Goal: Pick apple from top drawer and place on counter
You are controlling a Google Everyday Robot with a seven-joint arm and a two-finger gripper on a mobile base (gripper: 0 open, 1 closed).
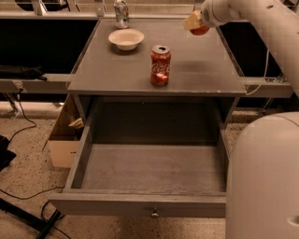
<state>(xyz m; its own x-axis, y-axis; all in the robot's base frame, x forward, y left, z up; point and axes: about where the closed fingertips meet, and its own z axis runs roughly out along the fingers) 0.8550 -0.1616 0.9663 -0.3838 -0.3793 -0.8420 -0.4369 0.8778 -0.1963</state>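
Note:
The apple, small and red, is held in my gripper above the back right part of the counter, clear of its surface. The gripper is shut on the apple, and its pale fingers cover the apple's upper left side. My white arm reaches in from the upper right. The top drawer is pulled fully open below the counter. Its grey bottom is bare, and its metal knob is at the centre of its front.
A red Coca-Cola can stands mid-counter. A white bowl is at the back left, with a silvery bottle behind it. My white body fills the lower right. A cardboard box and cables are on the floor at left.

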